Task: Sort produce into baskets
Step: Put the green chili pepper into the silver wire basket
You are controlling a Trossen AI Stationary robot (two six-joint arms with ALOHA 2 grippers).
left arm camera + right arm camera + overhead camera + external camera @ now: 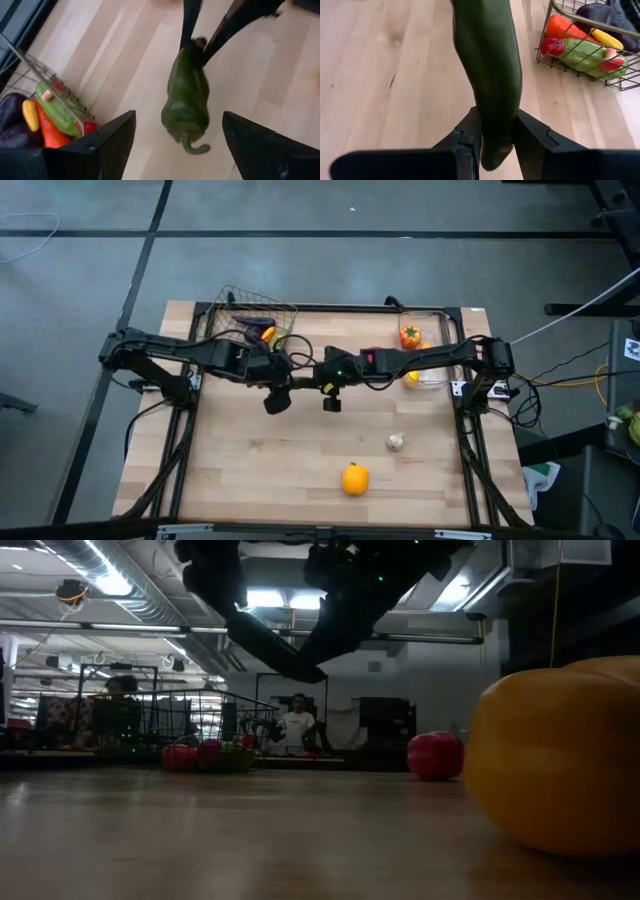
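Observation:
A long green pepper (487,65) is up off the wooden table, and my right gripper (495,137) is shut on it. The left wrist view shows the same pepper (187,95) with its curled stem (194,147) at the end away from the right fingers (190,22). My left gripper (179,117) is open. Its fingers stand wide on either side of the pepper's stem end, short of touching it. The wire basket (255,308) at the far left holds several pieces of produce. The clear bin (432,350) stands at the far right. My right gripper pinches the pepper's blunt end (492,120), the one opposite the stem, between its two fingers. The fingers slant down from the table's right side and lie along the pepper. The pepper sticks out beyond them, clear of the table.
A yellow-orange pepper (354,478) and a white garlic bulb (396,442) lie on the near half of the table. The bin holds an orange and a yellow piece (410,335). In the low view, the yellow-orange pepper (560,760) looms close. A person (297,725) stands beyond the table.

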